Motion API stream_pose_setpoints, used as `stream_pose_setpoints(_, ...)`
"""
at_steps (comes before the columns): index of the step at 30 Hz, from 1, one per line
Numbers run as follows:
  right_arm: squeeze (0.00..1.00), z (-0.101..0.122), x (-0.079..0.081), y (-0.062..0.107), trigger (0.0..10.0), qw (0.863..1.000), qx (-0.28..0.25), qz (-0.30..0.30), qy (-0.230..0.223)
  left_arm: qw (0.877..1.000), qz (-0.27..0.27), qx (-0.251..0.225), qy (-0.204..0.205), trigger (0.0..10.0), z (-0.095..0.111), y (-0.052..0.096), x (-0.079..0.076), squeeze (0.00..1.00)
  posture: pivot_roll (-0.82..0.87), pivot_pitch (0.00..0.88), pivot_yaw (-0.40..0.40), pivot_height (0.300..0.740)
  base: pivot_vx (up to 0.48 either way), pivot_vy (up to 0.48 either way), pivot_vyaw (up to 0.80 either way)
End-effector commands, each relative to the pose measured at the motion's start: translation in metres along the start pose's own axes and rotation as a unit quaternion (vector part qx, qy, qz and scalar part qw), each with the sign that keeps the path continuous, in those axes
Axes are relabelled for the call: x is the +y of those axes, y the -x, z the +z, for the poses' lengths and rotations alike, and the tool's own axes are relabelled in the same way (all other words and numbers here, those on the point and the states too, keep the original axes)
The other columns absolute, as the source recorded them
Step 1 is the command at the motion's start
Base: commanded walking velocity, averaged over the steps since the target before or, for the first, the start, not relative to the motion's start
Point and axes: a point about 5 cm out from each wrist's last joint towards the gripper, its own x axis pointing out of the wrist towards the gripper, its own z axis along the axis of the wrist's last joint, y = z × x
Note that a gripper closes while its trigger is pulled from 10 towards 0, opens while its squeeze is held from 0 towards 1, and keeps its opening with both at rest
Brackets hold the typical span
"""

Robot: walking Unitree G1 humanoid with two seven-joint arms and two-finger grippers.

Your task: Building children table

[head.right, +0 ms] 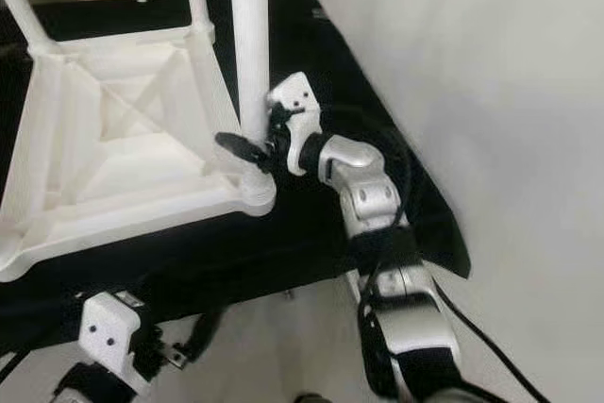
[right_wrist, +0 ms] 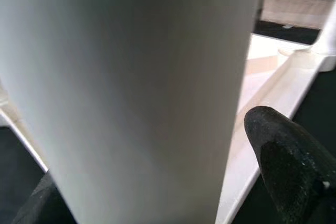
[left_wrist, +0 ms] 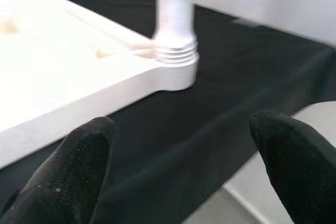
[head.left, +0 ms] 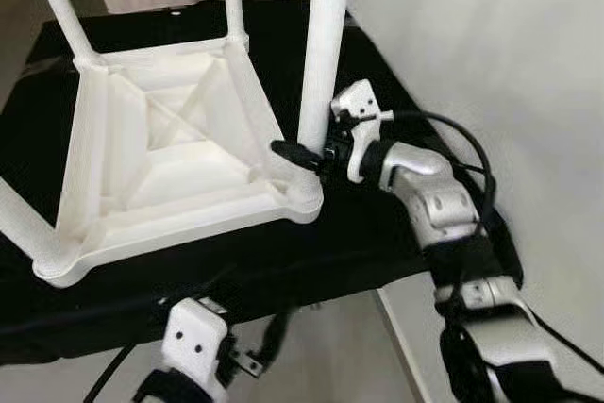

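The kids' tabletop [head.left: 170,153] lies upside down on the black-covered table [head.left: 377,224] so its sockets face up, and the right gripper [head.left: 304,152] is clamped round the near-corner leg [head.left: 321,44], probably steadying or twisting it, while the left gripper [left_wrist: 184,166] waits spread and empty below the table edge.

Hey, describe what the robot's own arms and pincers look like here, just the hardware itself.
The right arm is built of rounded silver segments with black joints, and black cables loop along it. Its right pincer has long black fingers on a white angular housing with small dark screw holes. The left pincer has matching rounded matte black fingers, and its white housing carries a black cable.
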Motion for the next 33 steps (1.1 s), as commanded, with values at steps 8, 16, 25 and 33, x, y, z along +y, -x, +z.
stream_pose_setpoints(8,0.00,-0.006,-0.002,-0.005,0.0,0.997,0.029,0.068,0.009,0.997,0.064,0.002,-0.038,10.0,0.002,0.004,0.008,0.00,-0.01,0.173,-0.052,0.740,0.000,0.000,0.00)
stream_pose_setpoints(16,0.00,-0.007,-0.006,0.000,0.0,0.989,0.026,0.144,0.005,0.997,0.068,0.006,-0.045,10.0,0.002,0.006,0.006,0.00,0.00,0.181,-0.039,0.740,0.000,0.000,0.00)
stream_pose_setpoints(25,0.00,-0.028,-0.003,0.001,0.0,0.992,0.068,0.109,0.002,0.996,0.072,0.008,-0.047,10.0,0.002,0.008,0.005,0.00,0.00,0.188,-0.048,0.740,0.000,0.000,0.00)
stream_pose_setpoints(33,0.00,-0.099,0.049,0.028,0.0,0.963,0.158,-0.211,-0.053,0.998,0.061,0.000,-0.036,10.0,0.004,0.009,0.006,0.00,-0.02,0.204,-0.046,0.740,0.000,0.000,0.00)
